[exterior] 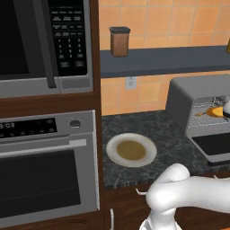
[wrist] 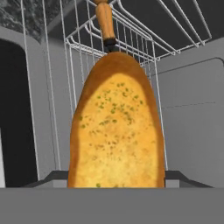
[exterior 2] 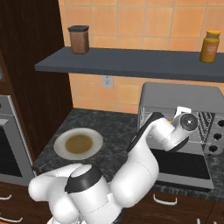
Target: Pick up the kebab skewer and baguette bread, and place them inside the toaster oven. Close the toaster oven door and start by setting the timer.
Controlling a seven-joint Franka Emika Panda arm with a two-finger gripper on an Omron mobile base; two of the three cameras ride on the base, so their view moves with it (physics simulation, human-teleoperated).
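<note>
The baguette bread (wrist: pixel 116 131), golden with a darker crust, stands between my gripper's (wrist: pixel 116 177) two dark fingertips, which are shut on it inside the toaster oven (exterior 2: pixel 179 94). Beyond the bread, the kebab skewer (wrist: pixel 105 19) lies on the wire rack (wrist: pixel 131 39). From the left base view the bread (exterior: pixel 217 111) shows as an orange patch in the grey toaster oven (exterior: pixel 193 90), next to my white hand. The toaster oven door (exterior 2: pixel 181 164) hangs open, lying flat in front of the oven, and my forearm reaches over it.
An empty white plate (exterior: pixel 131 149) with a brown centre sits on the dark counter left of the oven. The microwave (exterior: pixel 42 40) and built-in wall oven (exterior: pixel 45 175) fill the left. A brown canister (exterior 2: pixel 79 39) and yellow bottle (exterior 2: pixel 210 46) stand on the shelf.
</note>
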